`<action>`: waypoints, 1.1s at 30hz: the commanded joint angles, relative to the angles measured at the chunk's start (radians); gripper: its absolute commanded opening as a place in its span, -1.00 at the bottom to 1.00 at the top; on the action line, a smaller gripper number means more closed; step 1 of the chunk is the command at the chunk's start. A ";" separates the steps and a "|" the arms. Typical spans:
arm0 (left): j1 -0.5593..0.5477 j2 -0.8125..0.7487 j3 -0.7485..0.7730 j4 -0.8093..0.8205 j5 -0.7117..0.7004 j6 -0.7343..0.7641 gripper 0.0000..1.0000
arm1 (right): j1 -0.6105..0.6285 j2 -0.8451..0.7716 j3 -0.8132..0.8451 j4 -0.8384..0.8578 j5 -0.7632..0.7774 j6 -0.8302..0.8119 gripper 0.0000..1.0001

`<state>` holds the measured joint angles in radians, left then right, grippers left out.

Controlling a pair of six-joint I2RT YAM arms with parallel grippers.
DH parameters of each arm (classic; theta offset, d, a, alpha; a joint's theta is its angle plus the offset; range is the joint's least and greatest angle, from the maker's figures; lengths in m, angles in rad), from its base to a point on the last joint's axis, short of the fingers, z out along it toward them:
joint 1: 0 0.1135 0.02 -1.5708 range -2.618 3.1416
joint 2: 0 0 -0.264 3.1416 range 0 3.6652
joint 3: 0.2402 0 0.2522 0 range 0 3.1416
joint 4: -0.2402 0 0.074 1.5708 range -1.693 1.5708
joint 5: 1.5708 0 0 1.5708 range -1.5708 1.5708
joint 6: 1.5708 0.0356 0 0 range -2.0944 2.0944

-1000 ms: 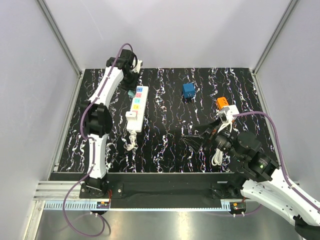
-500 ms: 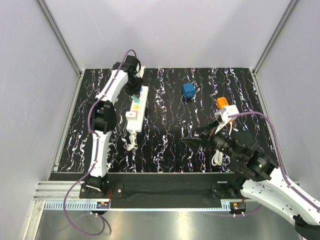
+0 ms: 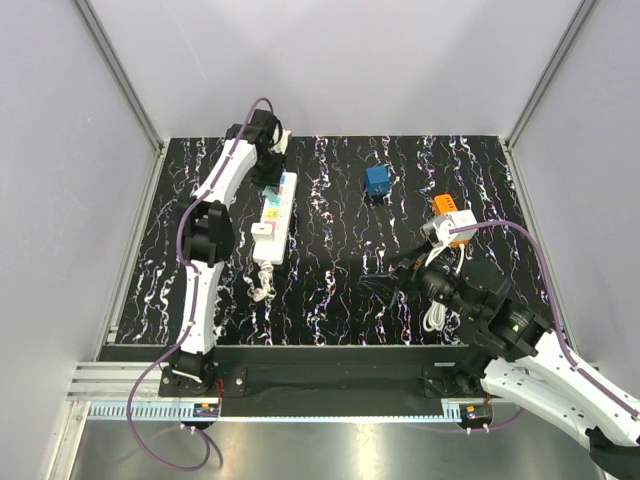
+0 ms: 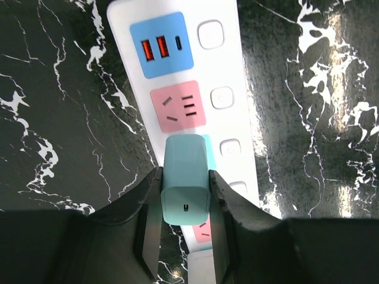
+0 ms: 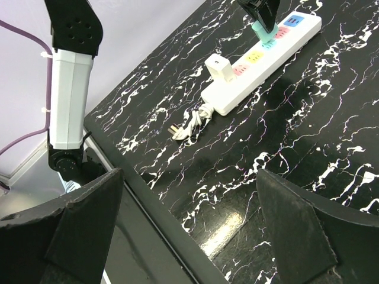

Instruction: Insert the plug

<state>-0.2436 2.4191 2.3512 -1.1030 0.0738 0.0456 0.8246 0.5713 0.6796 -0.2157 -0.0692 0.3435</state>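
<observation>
My left gripper (image 4: 185, 204) is shut on a teal plug (image 4: 185, 180), its fingers (image 4: 148, 225) pressing both sides. The plug's front end meets the white power strip (image 4: 237, 71) at the teal socket just below the pink one; its prongs are hidden. From above, the left gripper (image 3: 270, 178) hovers over the far end of the power strip (image 3: 272, 215). The right wrist view shows the plug (image 5: 265, 32) standing on the strip (image 5: 260, 68). My right gripper (image 3: 400, 275) is open and holds nothing, high over the table at the near right (image 5: 189, 219).
A white charger (image 3: 262, 230) is plugged into the strip's near part. The strip's bundled cord (image 3: 263, 285) lies in front of it. A blue block (image 3: 377, 180), an orange-and-white adapter (image 3: 450, 215) and a white cable coil (image 3: 435, 318) sit to the right.
My left gripper has lowered the plug to the strip, and is still moving slowly. The right arm shifted slightly, still open.
</observation>
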 commanded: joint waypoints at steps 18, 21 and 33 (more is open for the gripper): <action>0.020 -0.374 -0.211 0.212 -0.024 -0.182 -1.00 | 0.004 0.830 0.366 0.172 0.246 0.271 0.43; 0.065 -0.468 -0.317 0.235 -0.060 -0.223 -1.00 | 0.005 0.987 0.428 0.257 0.194 0.360 0.26; 0.193 -0.669 -0.627 0.341 0.141 -0.253 -1.00 | 0.142 1.311 0.517 0.387 0.266 0.581 0.24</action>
<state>-0.0235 1.7710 1.7576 -0.8150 0.1059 -0.1902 0.9257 1.8614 1.1290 0.0868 0.1410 0.8619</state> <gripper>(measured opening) 0.347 0.613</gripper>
